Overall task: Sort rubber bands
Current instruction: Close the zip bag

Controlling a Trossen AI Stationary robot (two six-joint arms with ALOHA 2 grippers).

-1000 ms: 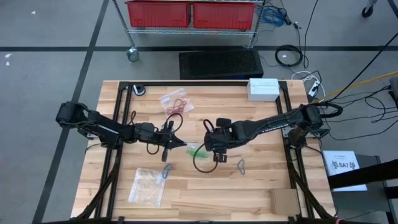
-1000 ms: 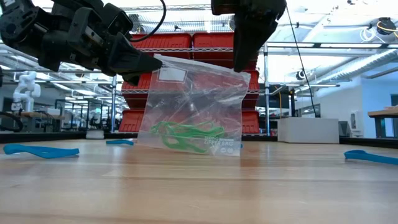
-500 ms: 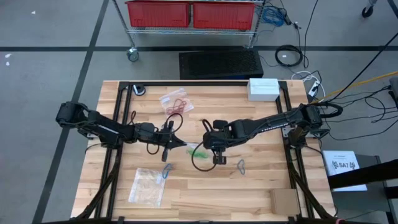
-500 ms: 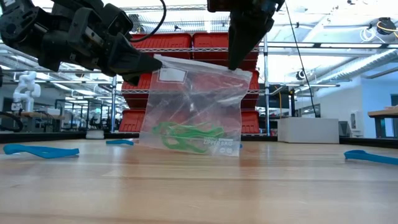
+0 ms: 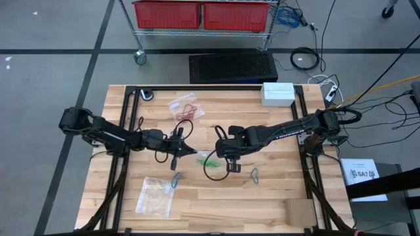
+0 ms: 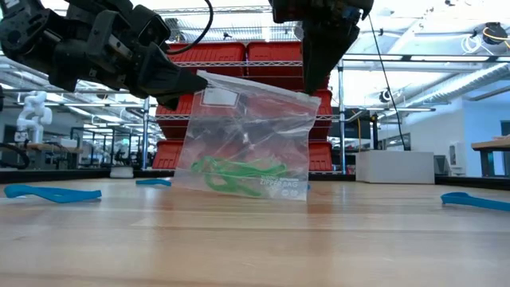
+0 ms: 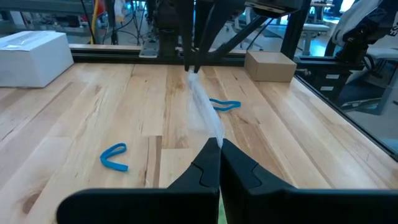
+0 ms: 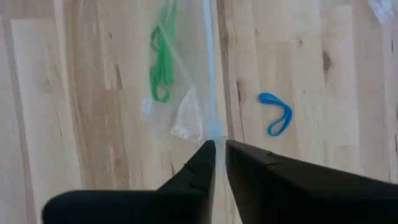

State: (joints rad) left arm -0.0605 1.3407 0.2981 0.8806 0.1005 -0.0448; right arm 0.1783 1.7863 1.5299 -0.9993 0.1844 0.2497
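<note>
The left tool pinches one clear bag (image 6: 247, 135) upright on the surface (image 6: 255, 239), the right tool (image 6: 312, 86) slightly open at the bag's top edge; green bands (image 6: 235, 174) inside.

The high view looks straight down on the whole table (image 5: 262, 203). The low view sits at tabletop level, close to the clear bag (image 6: 247, 135), which both wrist views apparently share.
</note>
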